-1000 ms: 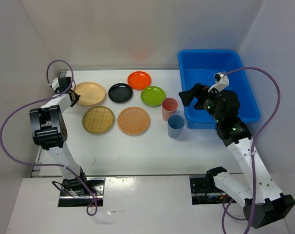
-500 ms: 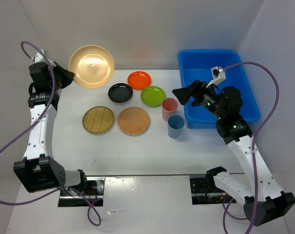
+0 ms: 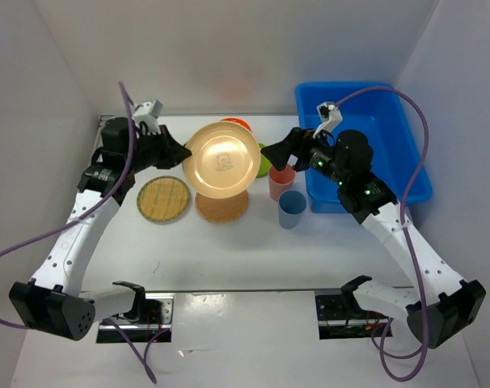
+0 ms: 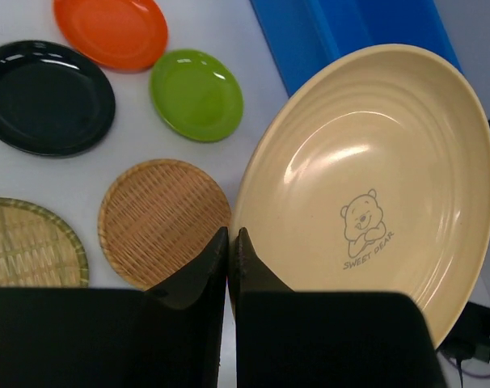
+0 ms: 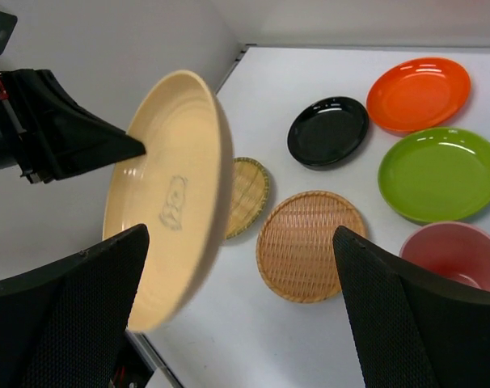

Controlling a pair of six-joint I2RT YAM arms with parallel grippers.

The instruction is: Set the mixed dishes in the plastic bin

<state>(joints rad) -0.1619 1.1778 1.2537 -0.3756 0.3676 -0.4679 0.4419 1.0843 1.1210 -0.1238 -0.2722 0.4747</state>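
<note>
Seen from above, the raised tan plate (image 3: 222, 163) hides the black plate (image 4: 47, 97) completely. Only slivers show of the orange plate (image 3: 238, 122) at its far rim and the lime green plate (image 3: 266, 164) at its right rim. The bamboo tray (image 3: 222, 208) on the near side of it is half covered. In the left wrist view the tan plate blocks the salmon-pink cup (image 3: 281, 182) and the blue cup (image 3: 292, 208). The other bamboo tray (image 4: 27, 242), left of it, is cut by the picture's edge.
</note>
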